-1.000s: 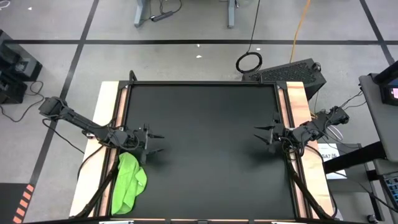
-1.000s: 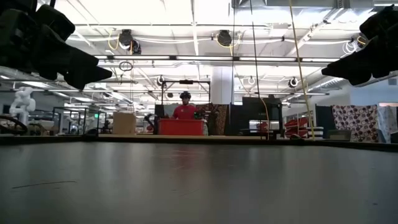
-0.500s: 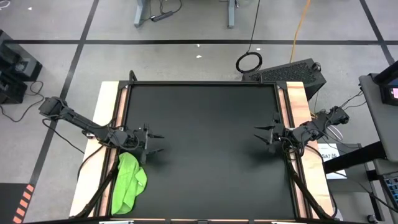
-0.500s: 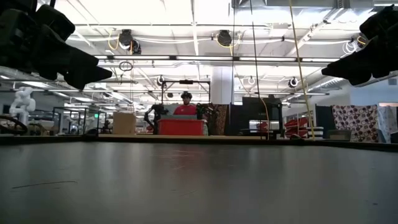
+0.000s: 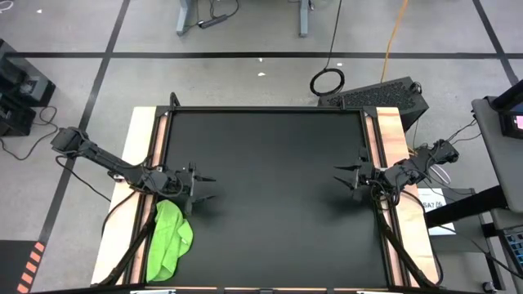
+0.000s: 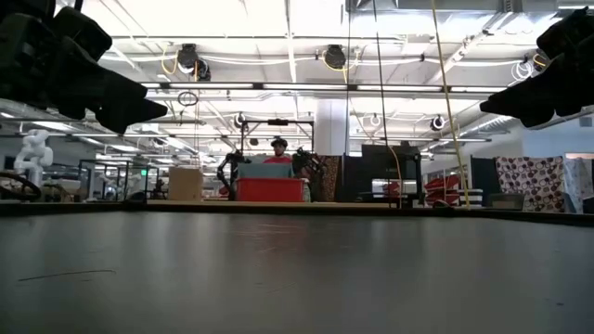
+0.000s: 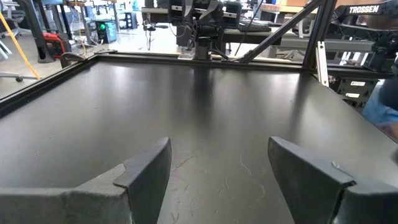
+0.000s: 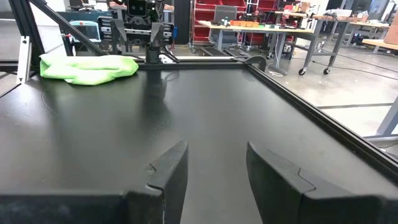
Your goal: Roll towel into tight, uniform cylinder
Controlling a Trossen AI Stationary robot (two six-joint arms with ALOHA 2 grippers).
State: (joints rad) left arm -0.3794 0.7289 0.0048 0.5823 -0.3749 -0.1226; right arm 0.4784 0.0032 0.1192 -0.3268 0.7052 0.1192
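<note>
The lime-green towel [image 5: 170, 238] lies bunched in a loose heap on the black mat's [image 5: 270, 163] near left corner, partly over the wooden table edge; it also shows in the right wrist view [image 8: 87, 67]. My left gripper [image 5: 208, 188] hovers open and empty above the mat's left side, just beyond the towel's far end. My right gripper [image 5: 340, 176] hovers open and empty above the mat's right side. Both point toward the mat's middle. In the wrist views the left fingers [image 7: 146, 171] and right fingers [image 8: 171, 165] stand apart over bare mat.
The mat has a raised dark frame [image 5: 265, 109] along its far edge. Wooden strips [image 5: 392, 131] run along the table's left and right sides. Cables [image 5: 122, 245] trail from both arms at the near corners. A person [image 6: 278, 153] stands far off in the room.
</note>
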